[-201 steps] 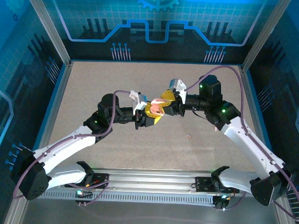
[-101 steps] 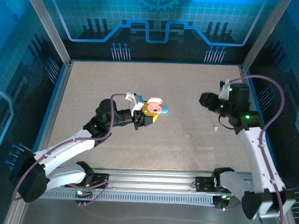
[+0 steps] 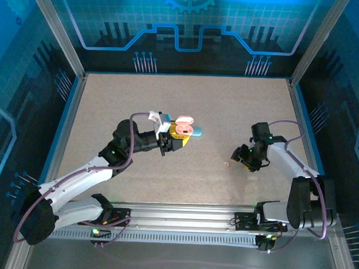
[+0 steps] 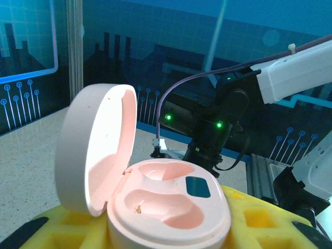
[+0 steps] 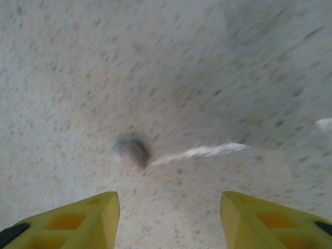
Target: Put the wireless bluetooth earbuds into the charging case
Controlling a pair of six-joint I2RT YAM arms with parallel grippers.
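One loose earbud [image 5: 130, 154], left tool [image 3: 179, 138] holding open case [image 4: 166, 202]

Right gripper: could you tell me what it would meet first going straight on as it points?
Probably the pinkish earbud on the table, just left of centre; depth is unclear.

Speckled beige tabletop [image 3: 169, 104], one small thing on it
A tiny pinkish-grey pebble-like earbud [image 5: 131, 154] lies on the bare surface; just ahead of the right gripper's [image 5: 168, 196] spread yellow fingers [image 5: 93, 212]; touching neither.
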